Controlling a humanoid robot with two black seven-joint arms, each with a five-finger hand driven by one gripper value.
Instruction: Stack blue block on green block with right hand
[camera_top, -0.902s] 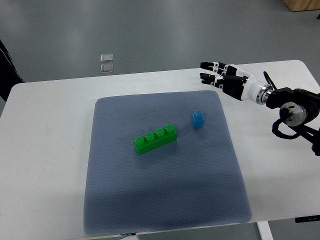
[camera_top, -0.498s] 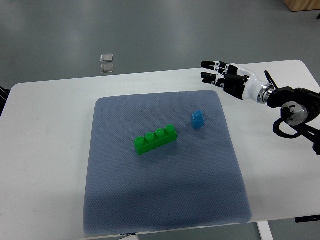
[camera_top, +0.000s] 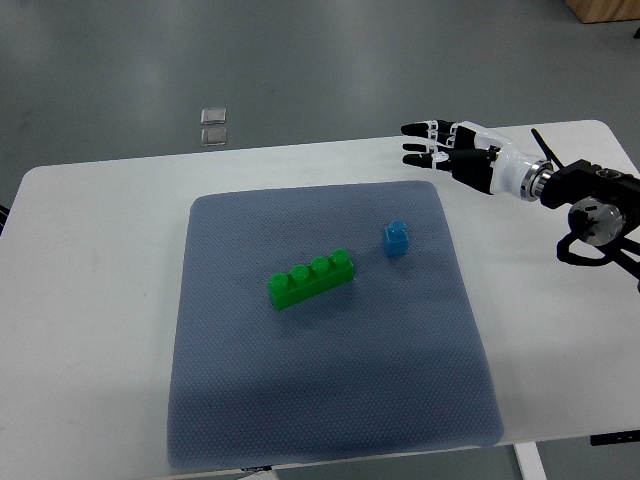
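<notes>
A white table (camera_top: 90, 300) is seen from above, standing on a grey floor, and a large grey-blue mat (camera_top: 320, 400) is laid on it. The green block (camera_top: 311, 279), long and with four studs, is placed near the middle of the mat. The blue block (camera_top: 396, 237) is set upright just beside it, to the upper right, not touching. The right hand (camera_top: 450, 153) is held above the far right corner of the mat, apart from both blocks, with its fingers (camera_top: 420, 130) stretched out and holding nothing.
</notes>
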